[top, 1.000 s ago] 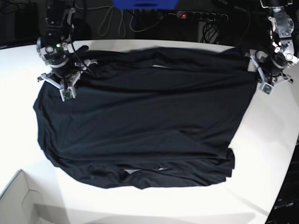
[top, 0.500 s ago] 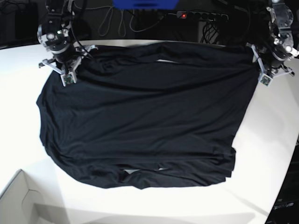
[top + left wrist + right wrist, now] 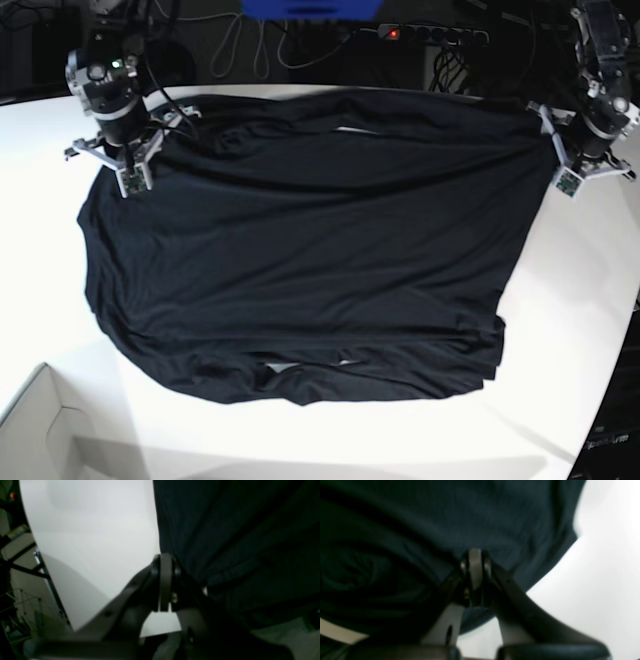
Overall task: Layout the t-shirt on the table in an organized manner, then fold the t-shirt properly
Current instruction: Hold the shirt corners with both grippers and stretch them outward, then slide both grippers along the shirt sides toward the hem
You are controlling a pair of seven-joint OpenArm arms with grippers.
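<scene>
Base view: the black t-shirt lies spread across the white tabletop, both far corners lying free under clenched left fingers and right fingers, bare tabletop open along near and side edges beside a cardboard box.

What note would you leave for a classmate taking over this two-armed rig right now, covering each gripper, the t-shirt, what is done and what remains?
Left gripper: fingers shut and empty above the t-shirt at its far corner on the base view's right.
Right gripper: fingers shut and empty above the t-shirt's other far corner.
T-shirt: spread mostly flat on the table; near hem rumpled, one sleeve tucked under.
Done: rough layout.
Left: smooth edges, then fold.
</scene>
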